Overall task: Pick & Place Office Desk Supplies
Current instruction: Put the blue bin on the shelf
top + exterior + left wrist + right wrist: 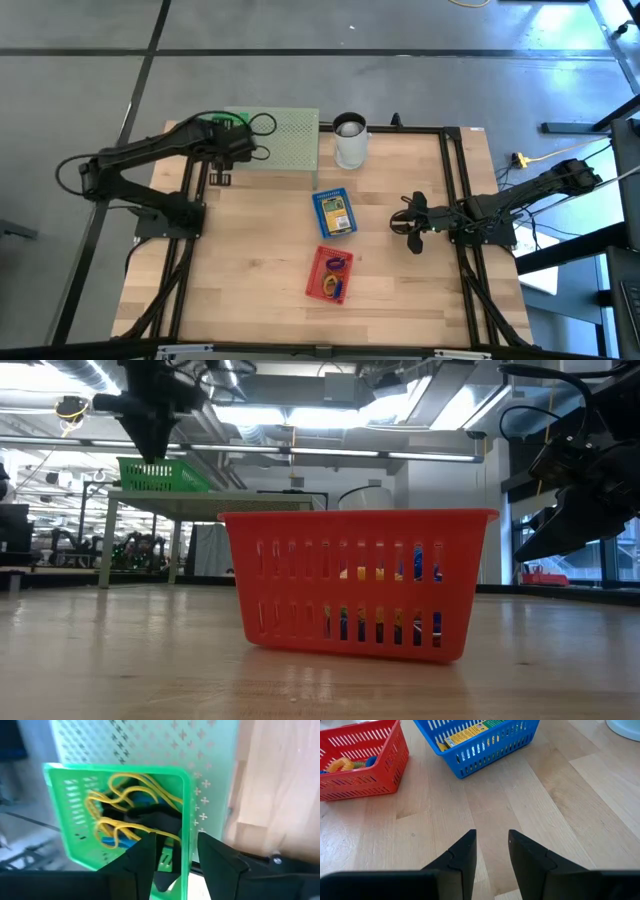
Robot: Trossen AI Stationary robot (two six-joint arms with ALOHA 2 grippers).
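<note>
A small green basket [228, 122] [160, 475] [80, 805] holds yellow rubber bands [125, 795] and black clips [150, 817]. It is over the pale green mesh stand [290, 140] [200, 760] at the far edge; whether it rests on the stand I cannot tell. My left gripper [175, 842] [232, 135] is opening on it. A blue basket [335, 212] [480, 740] with a yellow card pack [465, 735] and a red basket [332, 273] [360, 760] with coloured rubber bands [342, 765] stand mid-table. My right gripper [492, 837] [408, 225] hovers open to their right. My left gripper is letting go of the green basket's side wall [187, 845], at the rim. One finger [145, 855] is inside the basket and the other [215, 860] outside. The fingers come from above, pointing down. The basket sits level below them, over the stand's top.
A white cylindrical cup [350, 142] [625, 727] stands at the far edge, right of the stand. A black frame rail [455, 180] borders the table. Bare wood lies under my right gripper and along the near edge [250, 290].
</note>
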